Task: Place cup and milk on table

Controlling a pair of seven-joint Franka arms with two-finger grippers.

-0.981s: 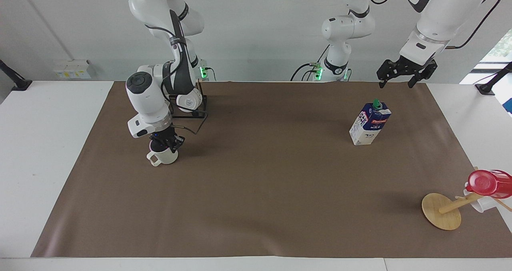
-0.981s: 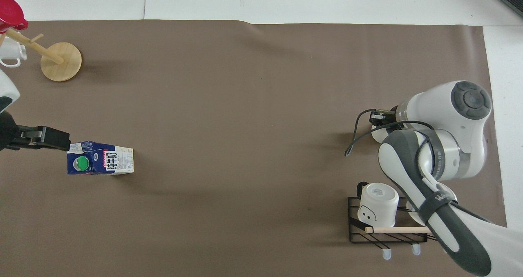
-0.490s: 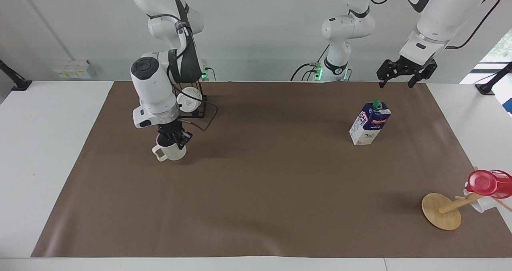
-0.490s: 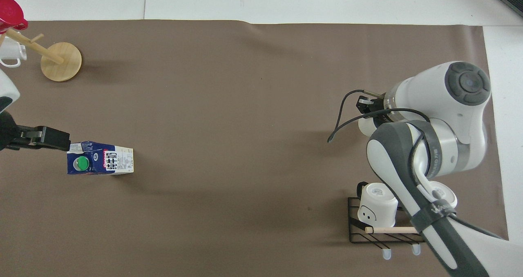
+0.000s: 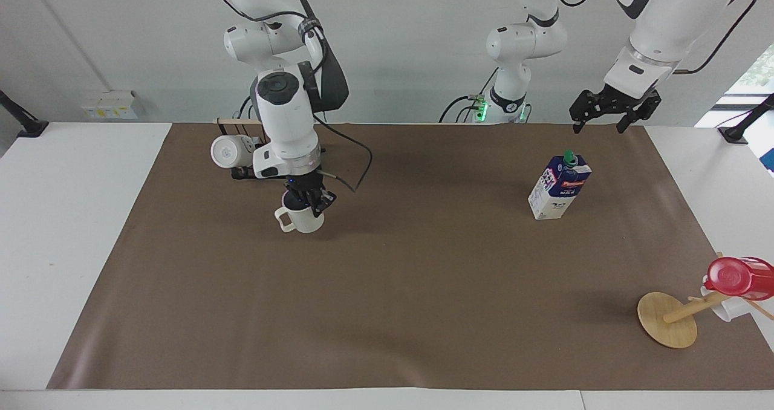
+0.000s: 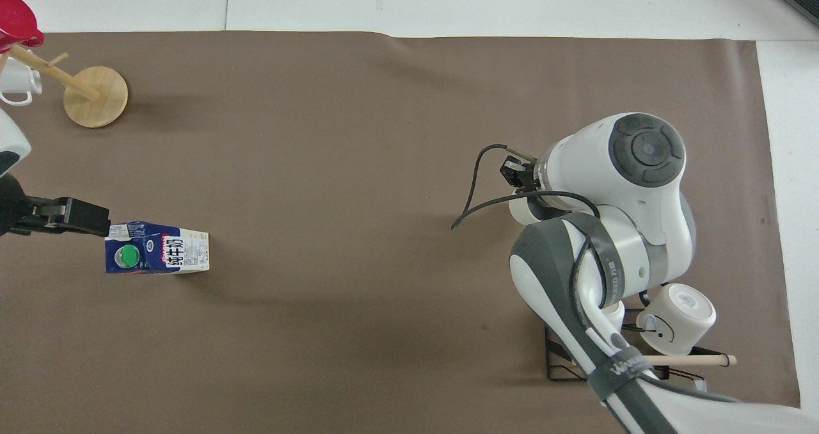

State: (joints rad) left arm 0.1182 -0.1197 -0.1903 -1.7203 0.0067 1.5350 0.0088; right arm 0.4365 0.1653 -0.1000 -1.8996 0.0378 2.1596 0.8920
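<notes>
Mid mat [image 5: 423, 277] open between milk carton [image 5: 559, 186] and the mug [image 5: 300, 218] held by right gripper [image 5: 308, 201]. Obstacles at edges: black wire rack [image 6: 563, 363] with white mug [image 5: 228, 151] near right arm's base; wooden mug tree [image 5: 668, 319] with red cup [image 5: 734, 277] at left arm's end.

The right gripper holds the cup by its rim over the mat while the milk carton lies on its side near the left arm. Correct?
Not quite. The milk carton stands upright, as the facing view shows. The right gripper does hold the cup by its rim.
</notes>
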